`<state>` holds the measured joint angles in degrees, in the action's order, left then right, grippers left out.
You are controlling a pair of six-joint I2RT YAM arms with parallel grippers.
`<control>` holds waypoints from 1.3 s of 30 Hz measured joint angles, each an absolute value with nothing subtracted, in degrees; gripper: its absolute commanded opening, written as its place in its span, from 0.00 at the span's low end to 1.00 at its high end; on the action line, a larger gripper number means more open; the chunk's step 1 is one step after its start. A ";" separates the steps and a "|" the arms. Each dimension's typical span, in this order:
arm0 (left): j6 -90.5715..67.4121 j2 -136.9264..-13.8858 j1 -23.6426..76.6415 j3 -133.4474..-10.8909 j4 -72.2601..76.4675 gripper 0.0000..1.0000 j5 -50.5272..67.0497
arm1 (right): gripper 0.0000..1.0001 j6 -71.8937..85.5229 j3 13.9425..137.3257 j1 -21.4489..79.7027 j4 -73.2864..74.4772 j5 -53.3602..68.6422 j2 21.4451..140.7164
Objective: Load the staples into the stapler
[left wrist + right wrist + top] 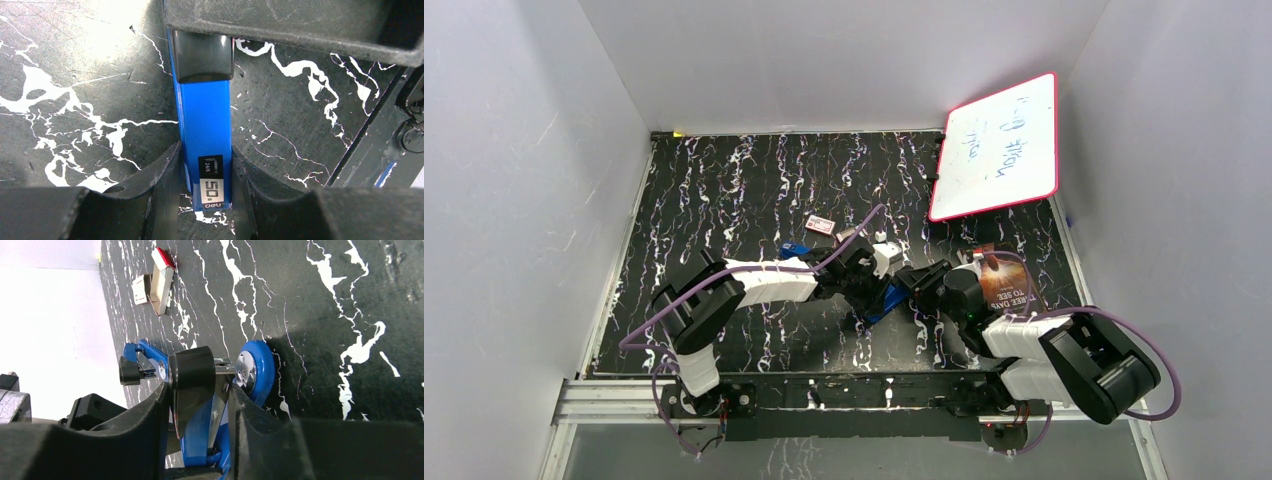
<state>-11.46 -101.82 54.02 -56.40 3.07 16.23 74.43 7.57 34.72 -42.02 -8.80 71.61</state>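
Left gripper (206, 172) clamps stapler (205, 115) body on table (724, 200). Right gripper (200, 410) pinches its black-capped end. Box (159, 280) lies beyond. The right wrist view shows it closer, contents unreadable. Staples: cannot tell where.

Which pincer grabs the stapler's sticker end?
The left pincer: it clamps the blue stapler at its labelled end, while the right pincer holds the black-capped end.

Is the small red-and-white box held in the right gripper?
No, the red-and-white box lies on the table, apart from the right gripper, whose fingers close around the blue stapler.
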 measured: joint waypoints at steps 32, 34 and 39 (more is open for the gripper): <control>13.65 -99.70 50.54 -62.74 -8.67 0.83 11.66 | 0.74 61.89 6.61 34.79 -9.98 -20.84 38.74; 16.45 -97.10 48.75 -62.72 -10.31 0.83 12.45 | 0.74 60.97 6.61 34.79 -10.02 -20.80 39.00; 28.73 -84.40 39.62 -60.88 -14.41 0.81 18.46 | 0.74 59.27 6.61 34.79 -10.59 -20.38 38.85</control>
<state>28.73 -84.40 39.62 -60.88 -14.41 18.46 59.27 6.61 34.79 -10.59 -20.38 38.85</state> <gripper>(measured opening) 0.826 0.741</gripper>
